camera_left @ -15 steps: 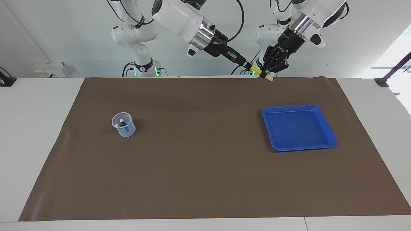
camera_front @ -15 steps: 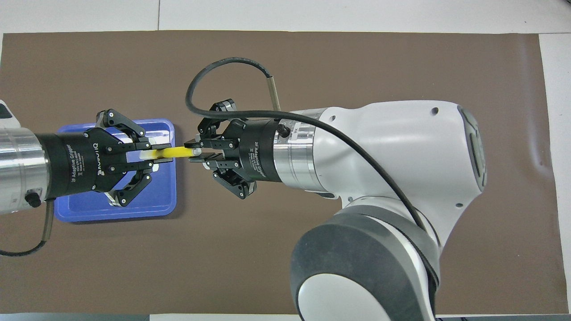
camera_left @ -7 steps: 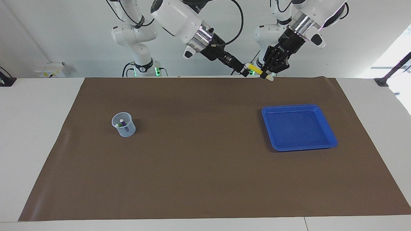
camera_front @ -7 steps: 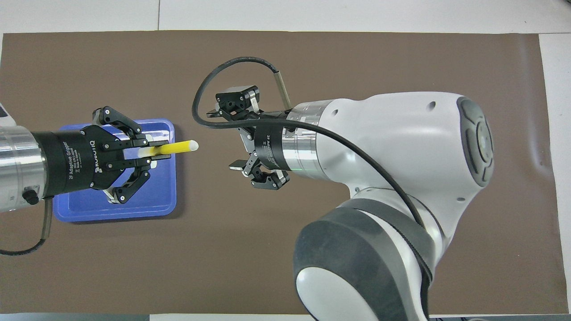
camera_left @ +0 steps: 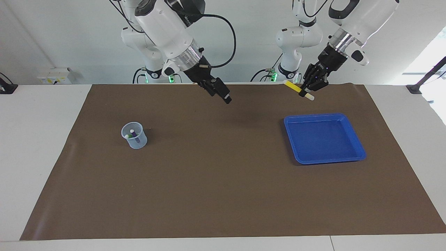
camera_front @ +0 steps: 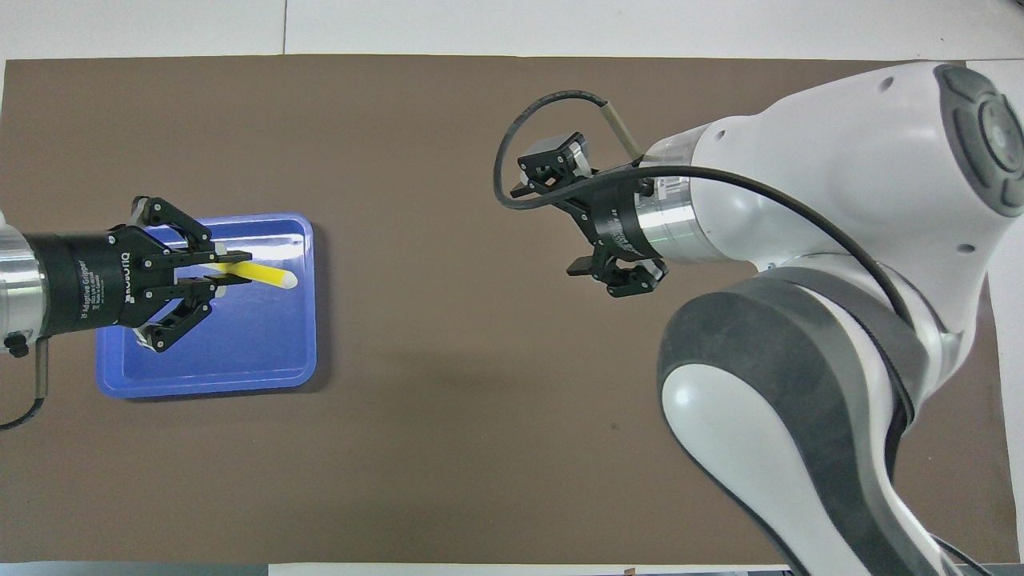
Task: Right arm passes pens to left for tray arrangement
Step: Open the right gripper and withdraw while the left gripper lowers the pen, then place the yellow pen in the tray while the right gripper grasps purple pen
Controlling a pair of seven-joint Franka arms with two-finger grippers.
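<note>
My left gripper (camera_left: 308,89) (camera_front: 226,270) is shut on the yellow pen (camera_left: 292,86) (camera_front: 264,274) and holds it in the air. The pen is tilted, and in the overhead view it hangs over the blue tray (camera_left: 324,139) (camera_front: 240,352). Nothing lies in the tray. My right gripper (camera_left: 224,96) (camera_front: 549,224) hangs open and holds nothing, above the middle of the brown mat. The purple pen (camera_left: 138,139) and the green pen (camera_left: 128,136) stand in a small translucent cup (camera_left: 134,136) toward the right arm's end. In the overhead view the right arm hides the cup.
A brown mat (camera_left: 216,181) (camera_front: 400,448) covers most of the white table. Only the tray and the cup stand on it. The right arm's bulky elbow (camera_front: 800,384) fills much of the overhead view.
My right gripper opened, let go of the yellow pen and drew back toward its own end. My left gripper kept the pen and carried it lower, over the tray.
</note>
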